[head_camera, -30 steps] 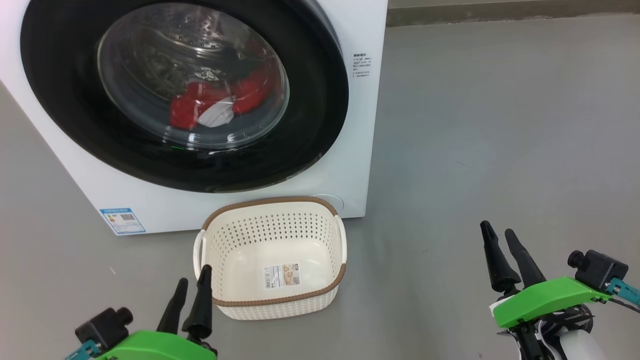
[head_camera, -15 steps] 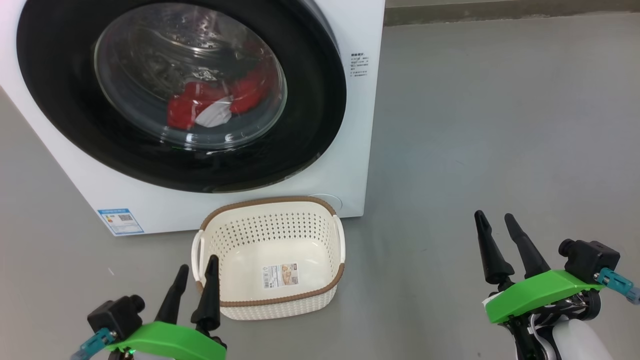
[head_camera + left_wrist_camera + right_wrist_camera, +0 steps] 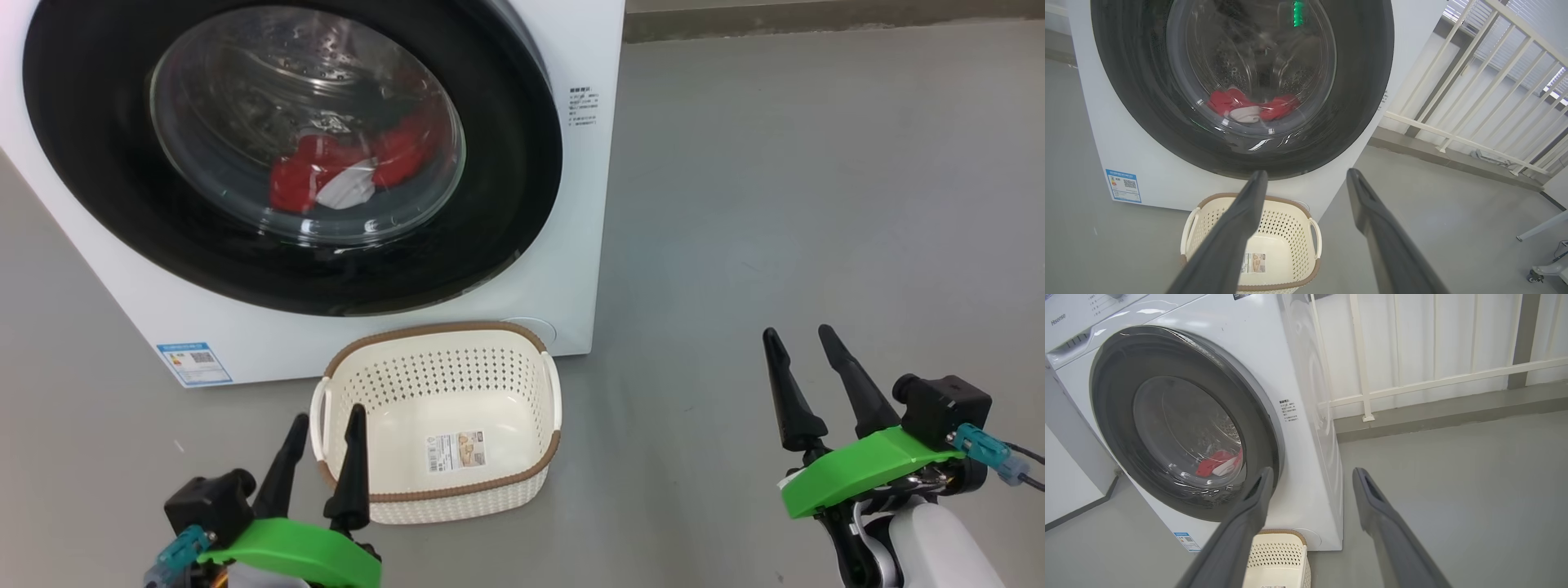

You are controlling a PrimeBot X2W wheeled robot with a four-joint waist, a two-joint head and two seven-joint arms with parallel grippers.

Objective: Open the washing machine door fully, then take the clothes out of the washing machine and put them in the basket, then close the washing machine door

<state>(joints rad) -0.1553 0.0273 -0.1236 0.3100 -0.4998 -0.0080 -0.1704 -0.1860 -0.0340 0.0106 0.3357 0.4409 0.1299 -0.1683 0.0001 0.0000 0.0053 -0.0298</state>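
Head view: left gripper [image 3: 329, 412] spread wide, empty, beside basket [image 3: 445, 327]; right gripper [image 3: 796, 329] spread wide, empty, above floor [image 3: 775, 204].

The door [image 3: 98, 188] lies shut across the front of the washing machine [image 3: 588, 245], blocking any reach to the clothes [image 3: 302, 171] behind its glass. The open-topped basket [image 3: 457, 506] stands just before the machine. The floor [image 3: 816, 204] to their right gives free passage.

You'll find the washing machine [image 3: 584, 245] across the upper left of the head frame, the clothes [image 3: 326, 171] inside it behind the washing machine door [image 3: 506, 163], the basket [image 3: 441, 331] just before it at lower centre on the floor [image 3: 775, 180], the left gripper [image 3: 328, 412] at the basket's near left corner, and the right gripper [image 3: 796, 329] well apart at lower right.
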